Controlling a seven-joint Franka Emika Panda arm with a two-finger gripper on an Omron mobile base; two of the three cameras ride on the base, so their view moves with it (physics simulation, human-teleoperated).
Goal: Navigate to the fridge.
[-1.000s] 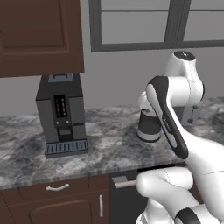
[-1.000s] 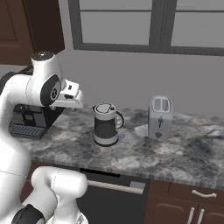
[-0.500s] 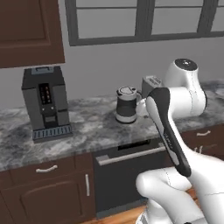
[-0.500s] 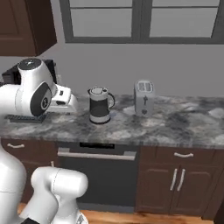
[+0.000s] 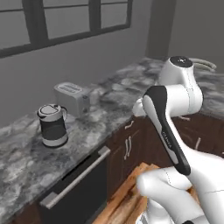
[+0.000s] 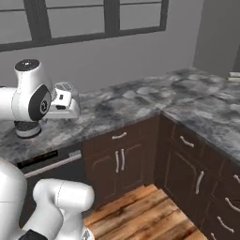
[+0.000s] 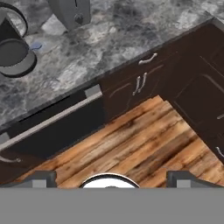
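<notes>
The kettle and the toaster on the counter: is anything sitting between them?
No. In the left base view, just bare marble counter separates the kettle and the toaster.

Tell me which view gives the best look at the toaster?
Left base view: the toaster sits almost wholly unobstructed on the counter, beside the kettle. The hand view crops its top. In the right base view I cannot make it out.
</notes>
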